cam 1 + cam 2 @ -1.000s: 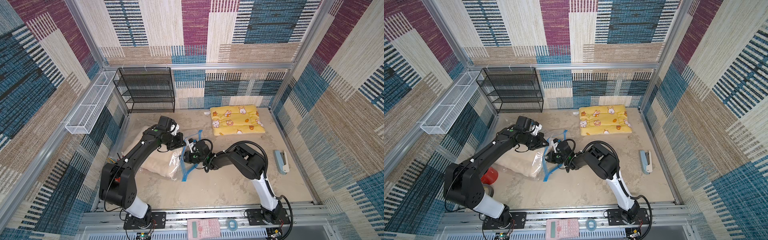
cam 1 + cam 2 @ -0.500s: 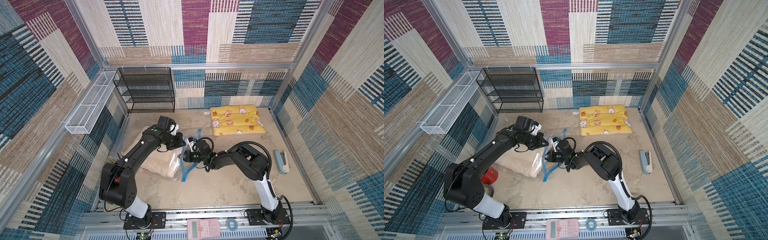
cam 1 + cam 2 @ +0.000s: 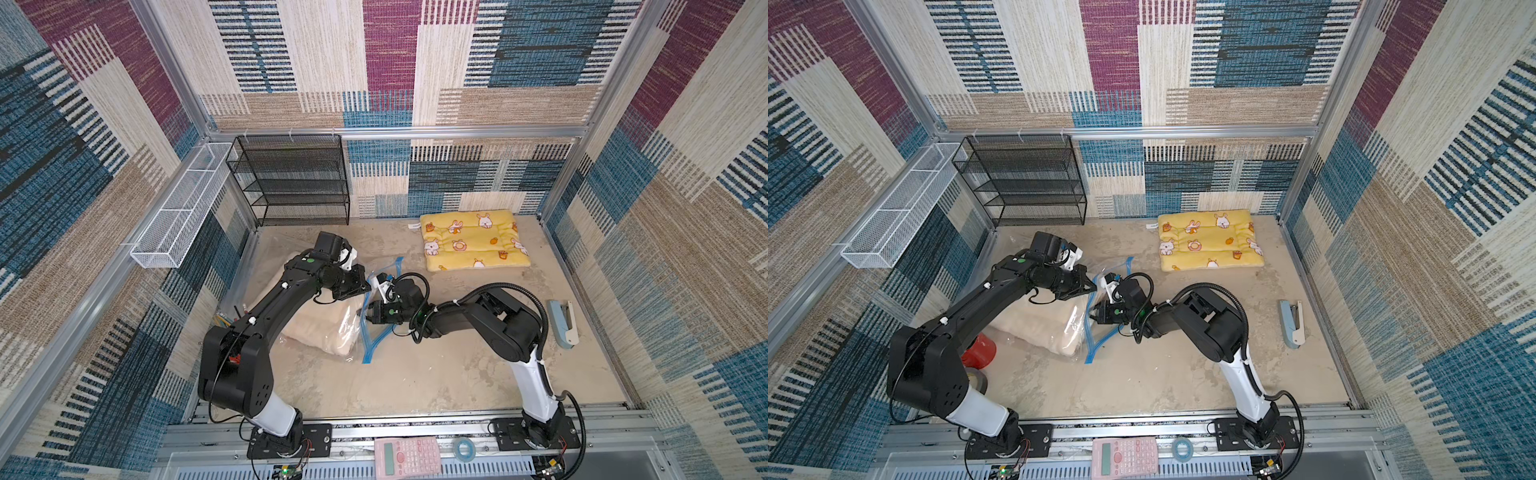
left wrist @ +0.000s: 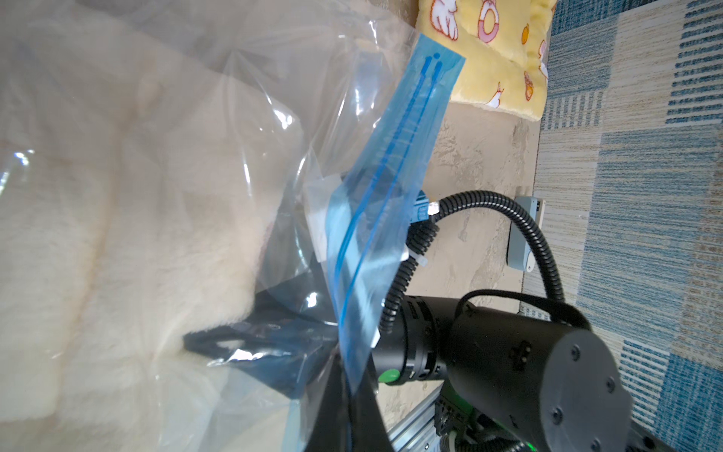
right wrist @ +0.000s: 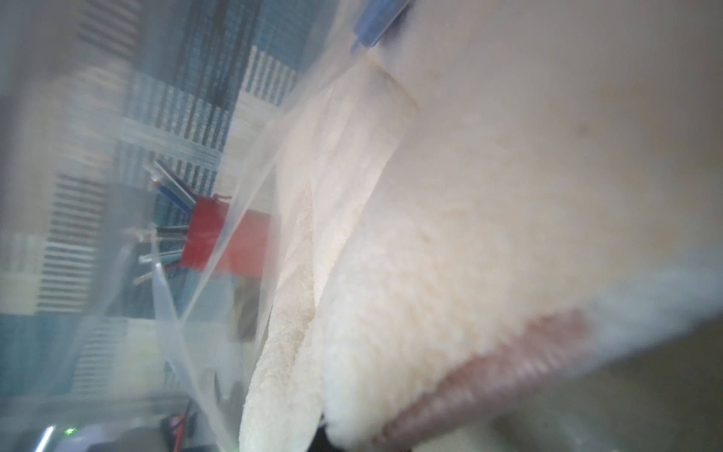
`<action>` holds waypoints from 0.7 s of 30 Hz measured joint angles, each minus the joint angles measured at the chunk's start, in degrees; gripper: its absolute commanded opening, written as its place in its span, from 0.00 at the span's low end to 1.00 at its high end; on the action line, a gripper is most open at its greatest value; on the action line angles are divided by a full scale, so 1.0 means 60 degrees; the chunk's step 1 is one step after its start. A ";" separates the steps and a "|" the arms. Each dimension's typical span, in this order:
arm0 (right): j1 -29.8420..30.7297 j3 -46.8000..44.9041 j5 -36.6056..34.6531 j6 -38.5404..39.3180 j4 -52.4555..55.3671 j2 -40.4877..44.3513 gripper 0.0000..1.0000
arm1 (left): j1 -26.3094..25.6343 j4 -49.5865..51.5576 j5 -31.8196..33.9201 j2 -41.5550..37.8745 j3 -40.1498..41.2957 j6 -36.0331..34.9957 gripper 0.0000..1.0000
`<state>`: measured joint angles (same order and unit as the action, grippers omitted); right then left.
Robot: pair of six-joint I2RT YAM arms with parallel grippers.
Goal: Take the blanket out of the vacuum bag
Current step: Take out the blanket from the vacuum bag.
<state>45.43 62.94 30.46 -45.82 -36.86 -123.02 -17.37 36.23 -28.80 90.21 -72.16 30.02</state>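
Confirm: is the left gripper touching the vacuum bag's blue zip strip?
Touching. The left wrist view shows the left gripper closed on the vacuum bag at its blue zip strip, which ends pinched between the jaws.

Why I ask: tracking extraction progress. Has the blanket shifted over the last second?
No. In a top view the blanket keeps its place in front of the black shelf rack, inside the vacuum bag.

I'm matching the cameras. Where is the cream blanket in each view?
Top view: blanket, partly under the left arm.
Top view: same spot.
Left wrist: large, behind the vacuum bag plastic.
Right wrist: close, blurred, fills most.
Shared landmark: blue zip strip.
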 measured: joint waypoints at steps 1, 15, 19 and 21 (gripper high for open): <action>-0.0007 -0.0015 0.0000 0.0029 0.0033 0.0036 0.00 | 0.0004 0.0000 0.0000 0.0000 0.0000 0.0000 0.00; -0.0058 -0.0299 0.0091 0.0255 0.0120 0.0535 0.00 | 0.0040 0.0000 0.0000 0.0000 0.0011 0.0004 0.00; -0.0069 -0.0390 0.0095 0.0317 0.0124 0.0659 0.00 | 0.0058 0.0000 0.0000 0.0000 0.0011 0.0004 0.00; -0.0076 -0.0426 0.0098 0.0324 0.0124 0.0703 0.00 | 0.0058 0.0000 0.0004 0.0004 0.0011 0.0004 0.00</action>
<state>44.97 60.38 31.05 -43.88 -36.12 -118.80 -17.02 36.23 -28.77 90.24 -72.10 30.04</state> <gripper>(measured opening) 0.074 0.049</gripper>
